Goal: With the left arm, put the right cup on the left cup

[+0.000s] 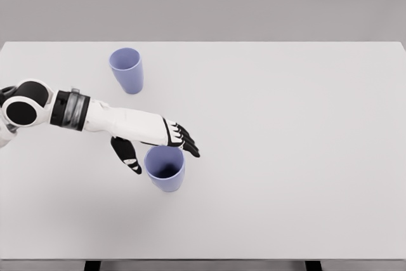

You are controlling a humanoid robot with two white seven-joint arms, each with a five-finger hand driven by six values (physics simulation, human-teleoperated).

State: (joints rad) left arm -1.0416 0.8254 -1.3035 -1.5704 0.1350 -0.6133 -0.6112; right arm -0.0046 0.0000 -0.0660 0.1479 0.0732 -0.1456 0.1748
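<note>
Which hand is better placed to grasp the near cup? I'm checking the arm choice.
The left hand. It is at the near cup, fingers open along the rim and thumb on the cup's left. No right arm shows. The far cup stands apart.

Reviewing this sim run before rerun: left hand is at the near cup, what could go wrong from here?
1. The left hand has spread fingers over the rim of the near lavender plastic cup, thumb beside it. Closing from there could tip or push the cup rather than grip it.
2. The far lavender plastic cup is small and upright on the white table; an off-centre placement may knock it over.
</note>
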